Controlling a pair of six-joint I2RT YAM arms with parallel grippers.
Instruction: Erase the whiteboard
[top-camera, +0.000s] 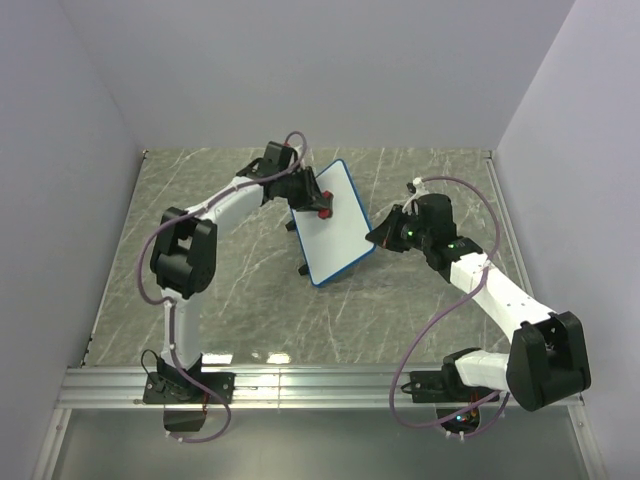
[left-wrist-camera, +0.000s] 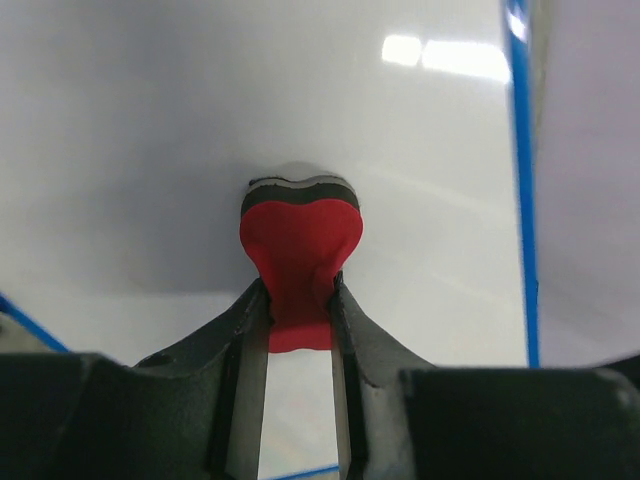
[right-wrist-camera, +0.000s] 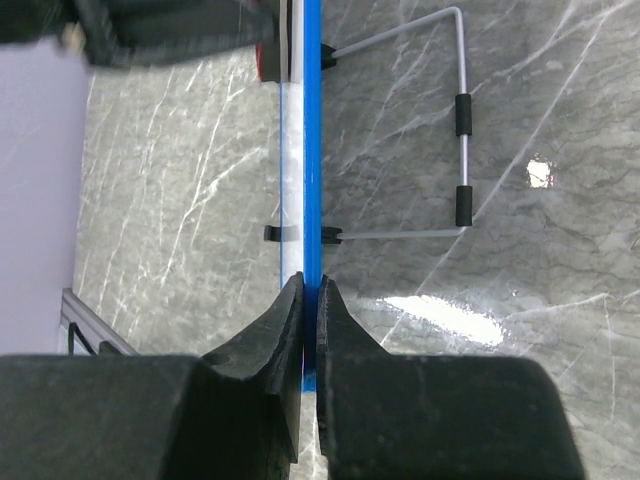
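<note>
Marble table, whiteboard — eraser partly hidden

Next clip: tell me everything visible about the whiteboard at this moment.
The whiteboard is a small, glossy white rectangle in a thin blue round-cornered frame, with a grey wire stand carrying black sleeves behind it. It stands tilted up mid-table, and no marks show. The right tool is shut on its edge. The red eraser, held in the left tool, presses against its face.

Even overhead light for me; glare patches gleam on the whiteboard and marble tabletop; wrist views blur up close.
</note>
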